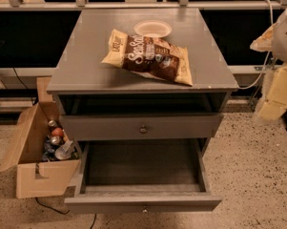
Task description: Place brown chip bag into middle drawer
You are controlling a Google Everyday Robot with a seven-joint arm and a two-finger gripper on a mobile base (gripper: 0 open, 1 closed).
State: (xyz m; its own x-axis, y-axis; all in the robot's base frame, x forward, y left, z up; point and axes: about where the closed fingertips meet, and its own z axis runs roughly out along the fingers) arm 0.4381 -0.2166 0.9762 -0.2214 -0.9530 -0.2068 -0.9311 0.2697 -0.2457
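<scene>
The brown chip bag (150,56) lies flat on top of the grey cabinet (86,56), dark brown in the middle with white lettering and cream-yellow ends. The middle drawer (143,163) is pulled out wide and holds nothing; its front panel (143,204) has a small knob. My gripper (272,101) shows as a blurred cream shape at the right edge, beside the cabinet, higher than its top and well right of the bag. It holds nothing that I can see.
A small round cream bowl (152,28) sits on the cabinet top just behind the bag. A shut drawer front with a knob (143,128) is above the open drawer. An open cardboard box (40,161) with cans and bottles stands on the speckled floor at the left.
</scene>
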